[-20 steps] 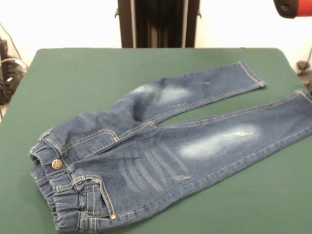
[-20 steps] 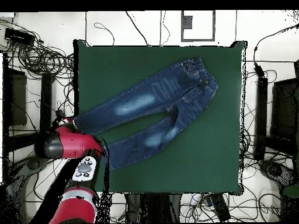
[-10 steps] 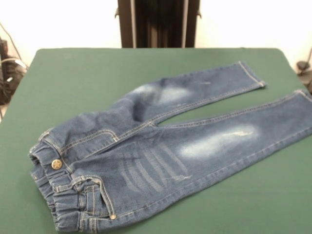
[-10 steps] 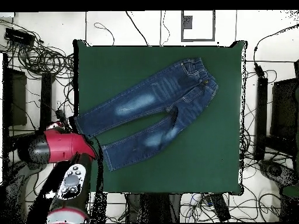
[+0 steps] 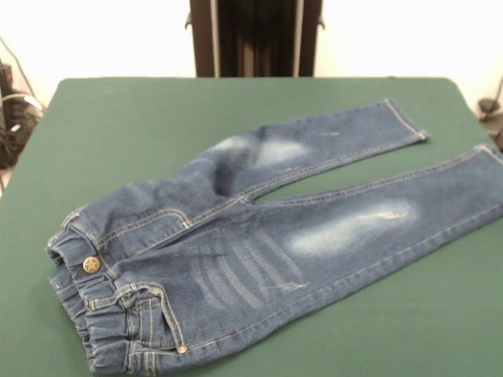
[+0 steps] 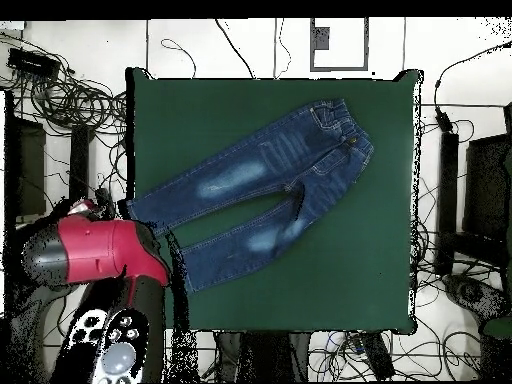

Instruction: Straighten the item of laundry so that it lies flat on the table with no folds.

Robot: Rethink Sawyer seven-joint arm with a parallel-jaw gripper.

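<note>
The small dark blue jeans (image 5: 236, 251) lie spread on the green table (image 5: 157, 118). The elastic waistband (image 5: 86, 306) with its brass button is at the near left. Both legs run to the right in a narrow V. The cloth is mostly flat, with wrinkles at the hip and a bunched waistband. In the overhead view the jeans (image 6: 260, 190) lie diagonally, with the cuffs at the table's (image 6: 370, 260) left side. The red arm (image 6: 95, 255) is off the table's left edge, beside the cuffs. Its gripper end (image 6: 82, 207) is not touching the jeans, and its state does not show.
The black pedestal (image 5: 255, 35) stands behind the table's far edge. Cables and dark equipment (image 6: 60, 100) lie on the floor all round the table. The lower leg's cuff (image 6: 190, 275) lies close to the arm.
The arm has risen and is still beside the cuffs. Its red part has left the front view's top right corner. The jeans have not moved.
</note>
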